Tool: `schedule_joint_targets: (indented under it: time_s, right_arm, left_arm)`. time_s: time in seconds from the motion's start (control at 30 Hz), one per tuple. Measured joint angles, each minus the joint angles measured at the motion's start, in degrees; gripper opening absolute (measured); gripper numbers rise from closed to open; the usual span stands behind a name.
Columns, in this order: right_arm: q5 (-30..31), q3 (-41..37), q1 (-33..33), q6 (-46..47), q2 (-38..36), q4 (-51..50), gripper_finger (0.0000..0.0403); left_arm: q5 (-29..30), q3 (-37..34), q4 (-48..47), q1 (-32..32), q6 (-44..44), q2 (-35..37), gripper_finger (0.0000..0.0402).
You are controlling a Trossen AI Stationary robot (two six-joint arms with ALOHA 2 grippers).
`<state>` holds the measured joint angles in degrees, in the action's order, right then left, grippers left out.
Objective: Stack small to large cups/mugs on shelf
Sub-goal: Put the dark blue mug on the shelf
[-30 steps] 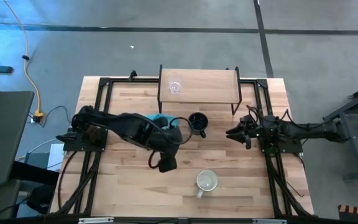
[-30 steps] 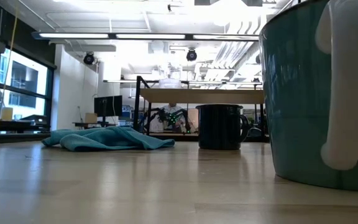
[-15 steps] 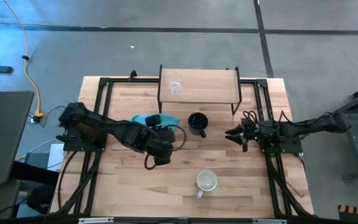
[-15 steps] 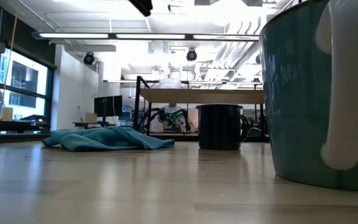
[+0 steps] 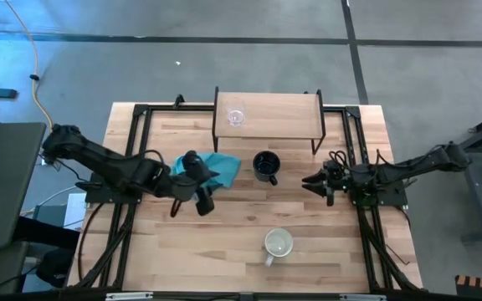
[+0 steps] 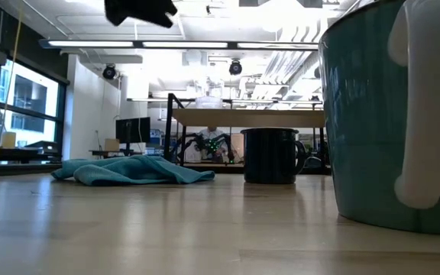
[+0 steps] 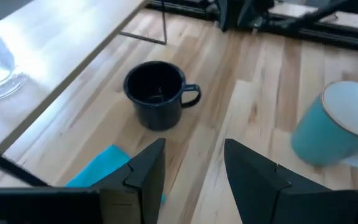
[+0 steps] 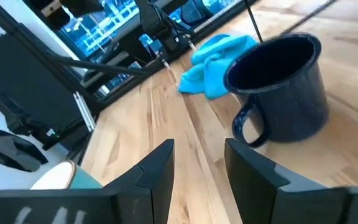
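Observation:
The clear glass cup (image 5: pixel 235 117) stands on the light-wood shelf (image 5: pixel 279 113) at the table's far edge, near the shelf's left end. The black mug (image 5: pixel 265 165) stands upright on the table in front of the shelf. The pale mug (image 5: pixel 278 244), white inside and teal outside, stands upright nearer the front edge; it fills the right of the low view (image 6: pixel 388 114). My left gripper (image 5: pixel 205 191) is open and empty, raised just left of the black mug (image 7: pixel 157 93). My right gripper (image 5: pixel 310 180) is open and empty, right of the black mug (image 8: pixel 284 87), on its handle (image 8: pixel 247 127) side.
A crumpled teal cloth (image 5: pixel 217 167) lies on the table just left of the black mug, partly under my left gripper. Black frame rails (image 5: pixel 128 217) run along both table sides. Bare wood lies between the two mugs and along the front edge.
My left arm has drawn back toward the table's left edge and slightly toward the far edge, uncovering the teal cloth; its gripper now shows at the top of the low view. The mugs, glass and cloth have stayed in place.

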<state>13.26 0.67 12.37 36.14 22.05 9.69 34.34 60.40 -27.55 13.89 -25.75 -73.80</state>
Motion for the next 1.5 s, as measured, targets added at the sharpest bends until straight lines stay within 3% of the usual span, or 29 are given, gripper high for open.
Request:
schedule_joint_targets:
  time_s: [0.3,0.5,0.77,1.07,1.23,1.3,1.5]
  right_arm:
    - [4.9,0.0,1.5,0.8,6.4,3.7,0.0134]
    - [8.9,1.7,2.8,-4.9,11.8,7.8,0.0134]
    - [9.0,8.0,2.8,-15.5,19.1,8.5,0.0134]
    - [8.9,9.0,2.7,-10.3,24.7,8.9,0.0134]
    - [8.9,9.0,2.7,-9.6,25.5,12.2,0.0134]
    - [8.8,9.0,2.6,-10.8,25.6,13.7,0.0134]
    - [7.3,9.0,2.7,-10.4,25.6,16.2,0.0134]
  left_arm:
    - [1.0,-12.7,13.8,0.0,-1.0,4.7,0.0152]
    - [1.2,-17.9,22.2,0.0,-1.3,4.7,0.0152]
    - [2.2,-21.0,28.0,0.0,-1.2,4.7,0.0152]
    - [2.1,-21.4,33.3,0.0,1.5,4.7,0.0152]
    - [1.0,-21.4,41.1,-0.9,11.8,4.7,0.0152]
    - [-0.8,-21.4,44.8,-2.9,14.9,4.7,0.0152]
    - [-16.2,-21.4,50.4,-10.9,16.5,4.7,0.0152]
